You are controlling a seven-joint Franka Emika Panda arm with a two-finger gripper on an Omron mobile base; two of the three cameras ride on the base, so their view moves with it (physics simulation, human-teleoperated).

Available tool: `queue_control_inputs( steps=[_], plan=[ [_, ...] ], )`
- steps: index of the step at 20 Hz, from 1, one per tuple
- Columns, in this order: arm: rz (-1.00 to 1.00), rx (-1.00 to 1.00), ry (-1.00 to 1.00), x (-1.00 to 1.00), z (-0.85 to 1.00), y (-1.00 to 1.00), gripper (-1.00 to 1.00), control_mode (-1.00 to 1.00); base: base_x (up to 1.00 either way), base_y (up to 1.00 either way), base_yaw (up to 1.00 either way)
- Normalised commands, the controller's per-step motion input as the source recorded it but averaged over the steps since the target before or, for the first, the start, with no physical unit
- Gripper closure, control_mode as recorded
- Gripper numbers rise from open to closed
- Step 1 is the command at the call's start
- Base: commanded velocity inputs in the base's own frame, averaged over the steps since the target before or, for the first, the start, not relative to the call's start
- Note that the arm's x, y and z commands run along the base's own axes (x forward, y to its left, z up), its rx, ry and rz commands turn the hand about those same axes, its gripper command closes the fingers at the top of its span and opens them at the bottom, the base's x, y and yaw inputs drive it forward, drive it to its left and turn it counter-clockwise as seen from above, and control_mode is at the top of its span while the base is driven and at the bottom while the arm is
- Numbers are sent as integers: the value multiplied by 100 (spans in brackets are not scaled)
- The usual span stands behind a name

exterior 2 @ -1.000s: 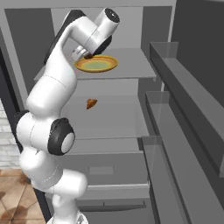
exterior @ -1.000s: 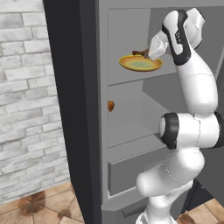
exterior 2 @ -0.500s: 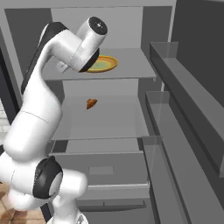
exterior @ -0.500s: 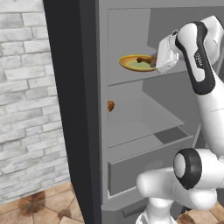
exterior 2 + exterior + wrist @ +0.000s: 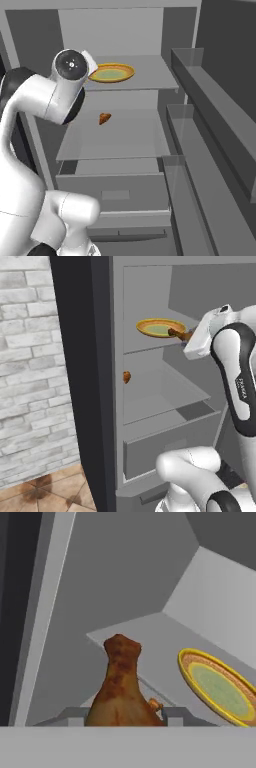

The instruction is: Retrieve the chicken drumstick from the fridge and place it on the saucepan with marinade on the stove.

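The chicken drumstick (image 5: 120, 687) is dark brown and stands with its narrow end up between my fingertips (image 5: 172, 714). My gripper (image 5: 122, 714) is shut on its thick end. From the left base view, the gripper (image 5: 185, 335) holds the chicken drumstick (image 5: 176, 333) just off the right rim of the yellow-rimmed plate (image 5: 157, 327). All this is inside the open grey fridge (image 5: 150, 401), level with its upper shelf (image 5: 150, 75). The saucepan and the stove are out of view.
The plate (image 5: 111, 73) (image 5: 217, 687) lies on the upper shelf. A small orange-brown lump (image 5: 126, 376) (image 5: 104, 118) sits on the shelf below. Under that is a drawer (image 5: 117, 192). The fridge's door shelves (image 5: 210, 125) stand to the right, a brick wall (image 5: 30, 381) to the left.
My hand has drawn back out from over the plate, toward the fridge's opening and slightly down, with the drumstick still in its grip. The plate and the lump have not moved.
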Motion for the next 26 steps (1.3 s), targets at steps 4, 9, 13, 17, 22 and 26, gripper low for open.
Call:
queue_control_inputs(
  steps=[4, 9, 13, 17, 22, 26],
  plan=[
    [-43, 12, -2, -92, 0, 4, 100, -100, 0, 0, 0],
    [-31, 15, -4, -67, 0, -10, 100, -100, 0, 0, 0],
    [-34, 19, -11, -62, 0, -29, 100, -100, 0, 0, 0],
    [-36, 18, -12, -50, 0, -21, 100, -100, 0, 0, 0],
    [-24, 7, -6, -3, 4, 18, 100, -100, 0, 0, 0],
    [-10, 0, 0, 29, 13, 60, 100, -100, 0, 0, 0]
  ],
)
